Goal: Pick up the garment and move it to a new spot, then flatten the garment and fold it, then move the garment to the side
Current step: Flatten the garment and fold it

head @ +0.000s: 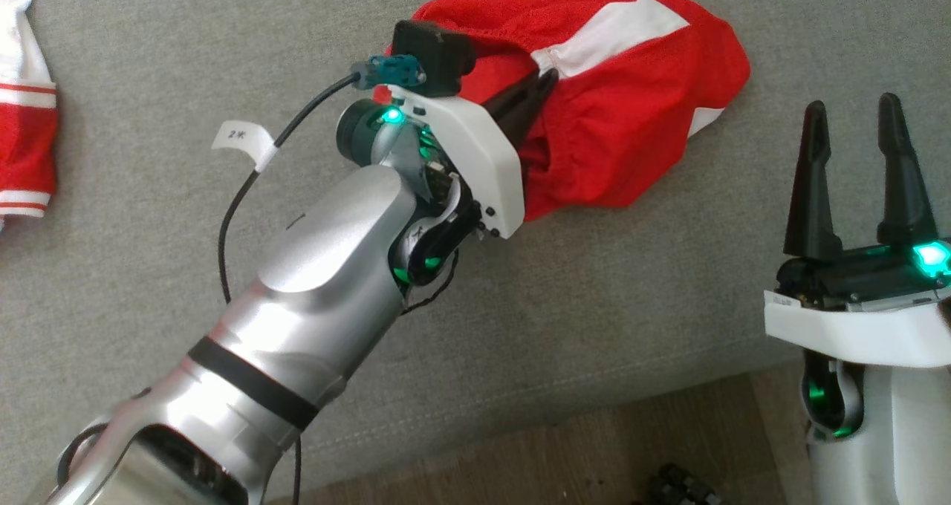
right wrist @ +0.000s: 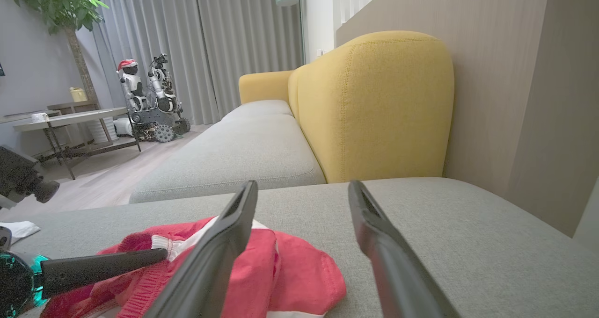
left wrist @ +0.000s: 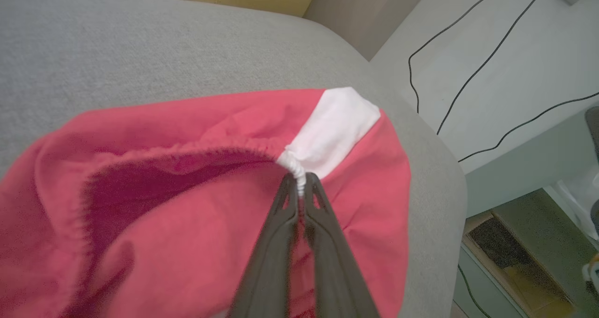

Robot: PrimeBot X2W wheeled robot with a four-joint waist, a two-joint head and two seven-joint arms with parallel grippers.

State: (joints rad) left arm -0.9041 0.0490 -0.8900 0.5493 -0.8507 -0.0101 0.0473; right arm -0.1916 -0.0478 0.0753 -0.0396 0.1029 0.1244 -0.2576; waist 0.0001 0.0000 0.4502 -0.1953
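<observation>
The garment point(head: 617, 96) is a red pair of shorts with white side panels, crumpled on the grey sofa seat point(head: 148, 215) at the upper middle of the head view. My left gripper point(head: 546, 82) is shut on its gathered waistband. In the left wrist view the two dark fingers pinch the white elastic edge of the garment point(left wrist: 196, 215) at my left gripper point(left wrist: 299, 182). My right gripper point(head: 854, 119) stands open at the right, clear of the cloth. In the right wrist view the garment point(right wrist: 299, 271) lies low and left of my right gripper point(right wrist: 304, 187), whose fingers hold nothing.
Another red and white piece of clothing point(head: 22, 119) lies at the far left of the seat. The seat's front edge and wooden floor point(head: 579, 453) run along the bottom. A yellow backrest point(right wrist: 374, 103) rises behind the seat. Cables point(left wrist: 472, 75) cross the pale wall beyond the sofa's end.
</observation>
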